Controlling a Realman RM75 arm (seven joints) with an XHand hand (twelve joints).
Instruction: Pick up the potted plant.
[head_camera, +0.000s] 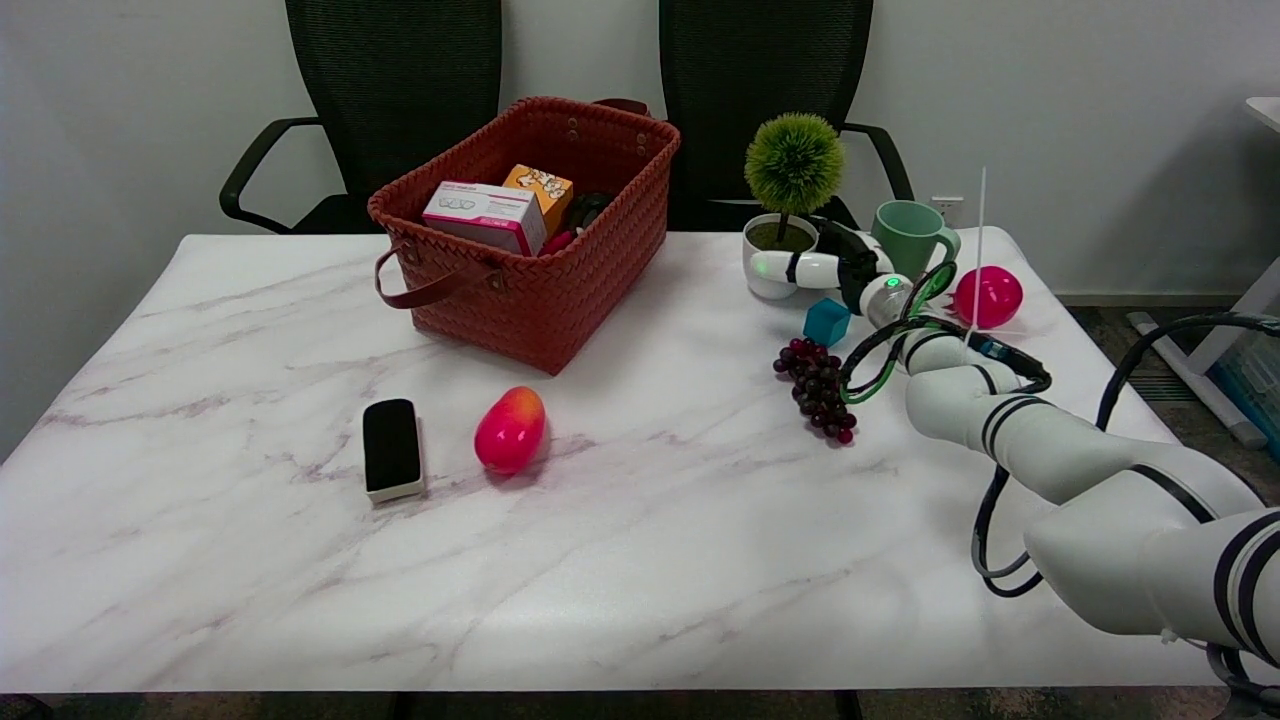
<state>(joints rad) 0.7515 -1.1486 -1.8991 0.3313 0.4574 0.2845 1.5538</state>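
The potted plant (793, 165) has a round green ball of foliage on a thin stem in a small white pot (768, 285). It stands on the table at the back right. My right hand (835, 265) reaches in from the right and is against the pot's right side. One white finger (790, 268) lies across the pot's front, and the black palm hides its right flank. The pot's base still looks to be on the tabletop.
A green mug (908, 235) stands just behind the hand, with a pink ball (988, 297) to its right. A teal cube (827, 322) and dark grapes (818, 387) lie just in front. A red woven basket (530, 290), a mango (510, 430) and a black eraser (391, 447) are further left.
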